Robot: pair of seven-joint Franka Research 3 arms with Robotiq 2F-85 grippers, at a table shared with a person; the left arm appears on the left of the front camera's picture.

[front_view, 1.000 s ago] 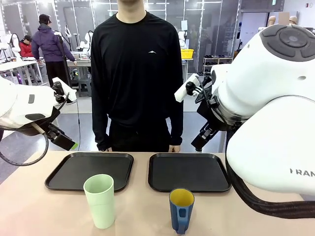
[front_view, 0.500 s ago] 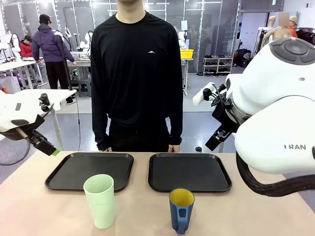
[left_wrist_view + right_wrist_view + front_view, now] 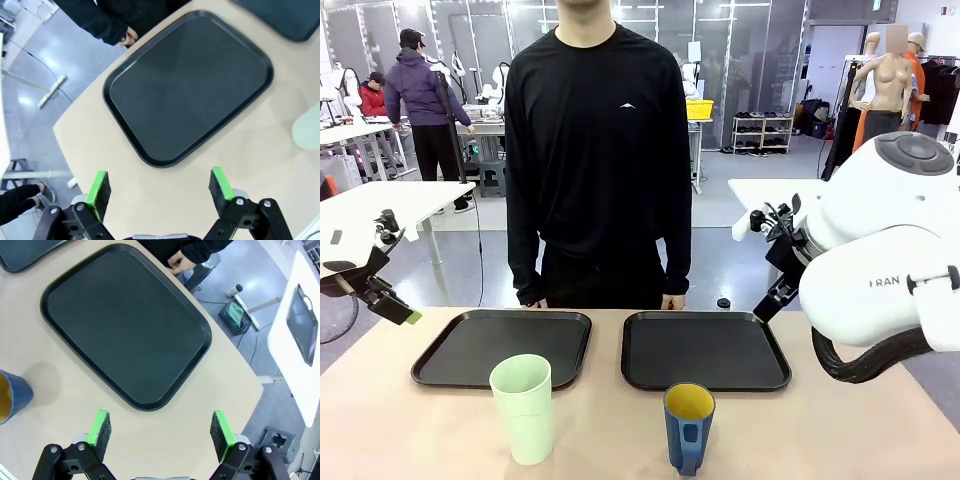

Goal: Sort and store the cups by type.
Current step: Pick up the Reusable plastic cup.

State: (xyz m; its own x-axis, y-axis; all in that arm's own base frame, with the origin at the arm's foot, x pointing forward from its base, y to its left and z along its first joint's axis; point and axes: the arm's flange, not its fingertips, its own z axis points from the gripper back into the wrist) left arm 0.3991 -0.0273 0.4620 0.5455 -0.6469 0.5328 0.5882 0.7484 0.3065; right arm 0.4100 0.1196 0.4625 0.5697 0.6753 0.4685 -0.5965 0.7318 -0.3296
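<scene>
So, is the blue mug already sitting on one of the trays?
No, the blue mug stands on the table, just short of the right tray.

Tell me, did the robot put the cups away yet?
Not yet. Nothing is stored: the tumbler and mug stand on the table before the left tray and right tray. Nothing is in hand: the left end effector and right end effector hang open. Both are left to sort.

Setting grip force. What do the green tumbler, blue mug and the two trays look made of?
Green tumbler: likely plastic, matte, pale and evenly coloured, thin rim.
Blue mug: plastic or glazed ceramic, can't tell; smooth dark outside, yellow inside, slight sheen.
Left tray and right tray: probably black plastic, matte, raised rounded rims.
</scene>
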